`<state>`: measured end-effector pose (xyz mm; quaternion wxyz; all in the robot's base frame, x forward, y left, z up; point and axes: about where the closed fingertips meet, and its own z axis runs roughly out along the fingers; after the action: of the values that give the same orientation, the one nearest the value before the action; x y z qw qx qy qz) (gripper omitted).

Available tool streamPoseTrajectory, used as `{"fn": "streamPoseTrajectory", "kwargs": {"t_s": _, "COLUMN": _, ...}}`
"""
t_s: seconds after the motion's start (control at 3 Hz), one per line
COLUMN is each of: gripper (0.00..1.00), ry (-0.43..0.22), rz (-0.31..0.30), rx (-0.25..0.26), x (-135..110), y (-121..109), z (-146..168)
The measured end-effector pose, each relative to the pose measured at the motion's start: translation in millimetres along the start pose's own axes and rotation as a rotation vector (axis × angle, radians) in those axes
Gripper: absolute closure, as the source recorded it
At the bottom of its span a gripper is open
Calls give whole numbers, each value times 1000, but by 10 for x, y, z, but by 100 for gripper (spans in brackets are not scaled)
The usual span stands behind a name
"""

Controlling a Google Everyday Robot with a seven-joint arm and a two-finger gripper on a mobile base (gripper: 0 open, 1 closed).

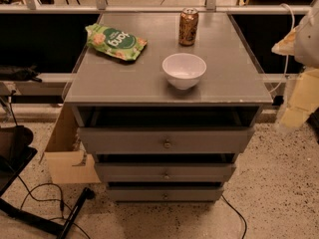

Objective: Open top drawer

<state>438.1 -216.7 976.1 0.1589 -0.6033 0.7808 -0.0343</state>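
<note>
The top drawer (164,139) is the widest grey front of the cabinet, with a small round metal knob (167,144) at its centre. It stands pulled out a little, and a dark gap shows between its front and the cabinet top (124,78). I cannot see what is inside it. My gripper (298,96) is a pale, blurred shape at the right edge of the camera view. It is off to the right of the cabinet, about level with its top, and apart from the drawer.
On the cabinet top stand a white bowl (184,69), a brown can (189,26) and a green snack bag (115,41). Two narrower drawers (165,173) sit below. A cardboard box (67,156) leans at the cabinet's left. Cables (45,195) lie on the floor.
</note>
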Motion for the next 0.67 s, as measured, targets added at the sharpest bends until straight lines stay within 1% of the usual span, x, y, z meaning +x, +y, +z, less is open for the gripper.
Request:
{"fn": "streamPoseTrajectory", "kwargs": {"t_s": 0.33, "gripper": 0, "ry": 0, "rz": 0, "rx": 0, "x": 0, "y": 1, "z": 1}}
{"fn": "streamPoseTrajectory", "kwargs": {"t_s": 0.67, "gripper": 0, "ry": 11, "rz": -6, "rx": -23, "x": -15, "y": 96, "z": 181}}
